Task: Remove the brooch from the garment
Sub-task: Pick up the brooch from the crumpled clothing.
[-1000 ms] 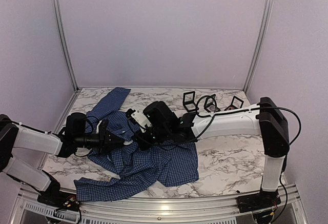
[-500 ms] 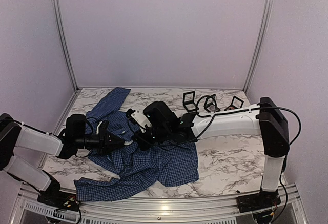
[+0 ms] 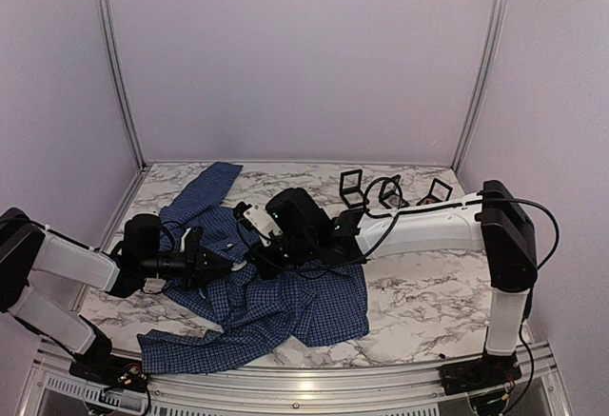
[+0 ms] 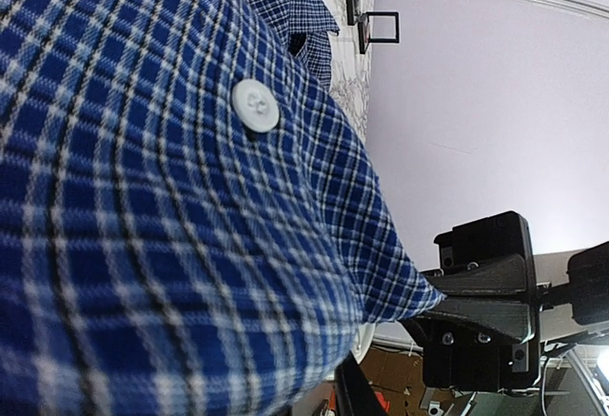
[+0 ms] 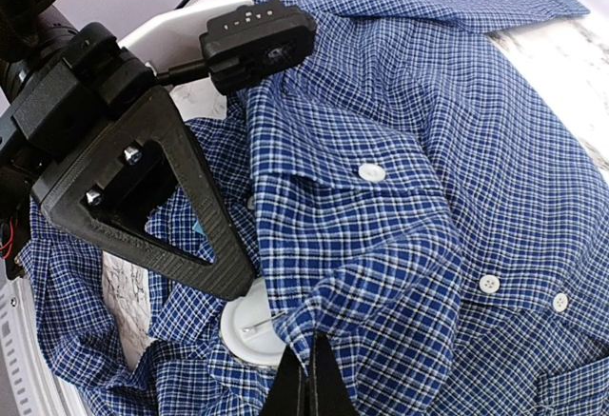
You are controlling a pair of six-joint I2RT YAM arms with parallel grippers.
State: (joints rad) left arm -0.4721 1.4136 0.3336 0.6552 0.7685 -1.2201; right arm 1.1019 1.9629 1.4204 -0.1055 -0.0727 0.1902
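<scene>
One garment [image 3: 285, 307], dark-blue checked; one brooch [image 5: 249, 332] showing a white round back with a pin; right end effector [image 5: 306, 380] clenched; left end effector [image 3: 228, 265]: cannot tell

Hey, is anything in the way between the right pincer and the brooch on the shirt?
Partly. The brooch, showing its white pinned back, lies beside the shut right pincer, but a garment fold overlaps its edge and the left pincer's finger sits against it.
</scene>
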